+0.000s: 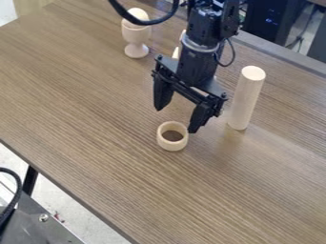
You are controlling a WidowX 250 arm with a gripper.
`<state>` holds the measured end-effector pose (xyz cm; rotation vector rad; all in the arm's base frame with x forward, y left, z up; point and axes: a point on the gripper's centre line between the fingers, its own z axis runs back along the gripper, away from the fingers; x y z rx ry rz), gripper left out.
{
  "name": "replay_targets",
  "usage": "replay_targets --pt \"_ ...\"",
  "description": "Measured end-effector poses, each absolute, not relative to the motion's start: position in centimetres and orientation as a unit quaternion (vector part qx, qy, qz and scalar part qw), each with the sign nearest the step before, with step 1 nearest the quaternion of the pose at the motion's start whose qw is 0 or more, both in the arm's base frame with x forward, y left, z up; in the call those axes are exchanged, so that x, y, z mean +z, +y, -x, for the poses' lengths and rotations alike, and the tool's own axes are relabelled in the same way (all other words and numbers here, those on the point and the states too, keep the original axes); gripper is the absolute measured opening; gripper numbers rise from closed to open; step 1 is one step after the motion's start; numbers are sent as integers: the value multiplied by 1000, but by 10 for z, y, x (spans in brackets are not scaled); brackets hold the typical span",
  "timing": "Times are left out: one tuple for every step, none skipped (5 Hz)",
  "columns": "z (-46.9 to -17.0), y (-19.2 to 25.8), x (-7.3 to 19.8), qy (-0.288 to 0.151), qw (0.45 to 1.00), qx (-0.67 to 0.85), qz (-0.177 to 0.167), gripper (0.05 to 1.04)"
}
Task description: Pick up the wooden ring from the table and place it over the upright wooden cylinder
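Observation:
The black gripper hangs over the middle of the wooden table, its two fingers spread wide apart with nothing between them. Just below it in the view, a small light wooden ring lies flat, nearest to the right finger; whether they touch I cannot tell. To the gripper's right a pale wooden cylinder stands upright. At the upper left is a wooden egg cup with a rounded wooden top on it, partly crossed by a black cable. Another pale piece is mostly hidden behind the arm.
The brown table has its near edge running diagonally at the lower left. Beyond that edge is a grey metal surface with a black cable. Dark equipment stands behind the table's far edge.

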<state>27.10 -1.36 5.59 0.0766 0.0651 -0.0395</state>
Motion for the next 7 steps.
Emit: replay_targets --pt "-267 -14 49 47 998 -21 -39 985" --pt "-266 -13 46 45 998 -17 -40 985" --pt "-265 -13 44 46 998 -15 -40 985" --pt "-264 -14 43 44 998 -15 -39 985" --pt "-261 -15 38 40 999 -13 -33 985" --pt "-262 -17 38 18 999 -9 -26 985" --pt "-261 -16 34 7 1000 -6 -23 985"
